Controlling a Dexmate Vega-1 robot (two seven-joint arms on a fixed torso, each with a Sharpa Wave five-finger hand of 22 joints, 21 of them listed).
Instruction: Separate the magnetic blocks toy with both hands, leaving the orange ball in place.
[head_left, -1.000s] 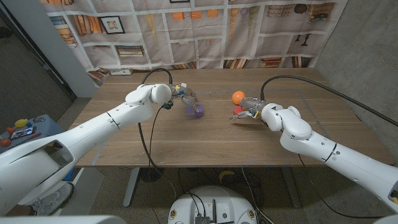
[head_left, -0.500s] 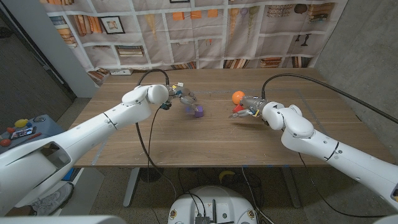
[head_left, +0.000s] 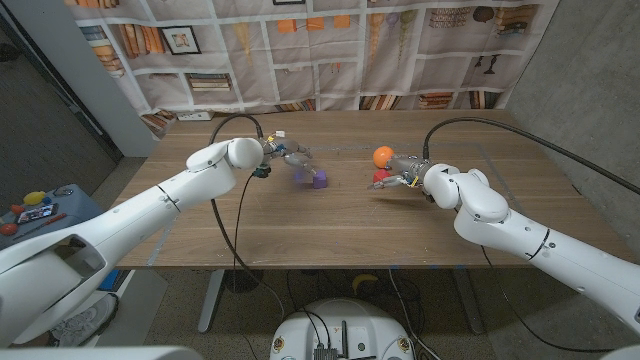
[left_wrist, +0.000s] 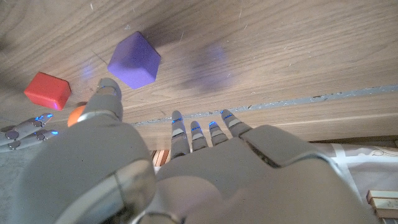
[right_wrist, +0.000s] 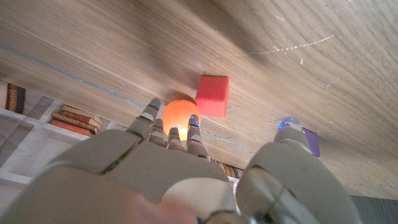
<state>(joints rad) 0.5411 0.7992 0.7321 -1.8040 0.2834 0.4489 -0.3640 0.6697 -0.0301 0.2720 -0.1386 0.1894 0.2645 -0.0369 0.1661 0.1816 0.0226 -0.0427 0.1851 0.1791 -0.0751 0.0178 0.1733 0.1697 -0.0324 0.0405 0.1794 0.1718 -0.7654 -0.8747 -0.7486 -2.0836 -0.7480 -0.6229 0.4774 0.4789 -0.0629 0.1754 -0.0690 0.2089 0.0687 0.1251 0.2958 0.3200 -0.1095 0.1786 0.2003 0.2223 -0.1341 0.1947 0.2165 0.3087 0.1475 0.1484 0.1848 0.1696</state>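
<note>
1. The wooden table carries everything; a printed bookshelf backdrop hangs behind it.
2. The left hand reaches in over the table's middle-left. In the left wrist view its fingers are spread and hold nothing — the purple block lies free past the fingertips.
3. The right hand sits at the table's middle-right, fingers extended and apart with nothing between them; the right wrist view shows the fingertips just short of the ball and the red block.
4. The orange ball rests on the table, just beside the red block.
5. The purple block lies alone on the wood near the left hand, well apart from its mate.
6. The red block lies next to the ball — whether they touch cannot be told.
</note>
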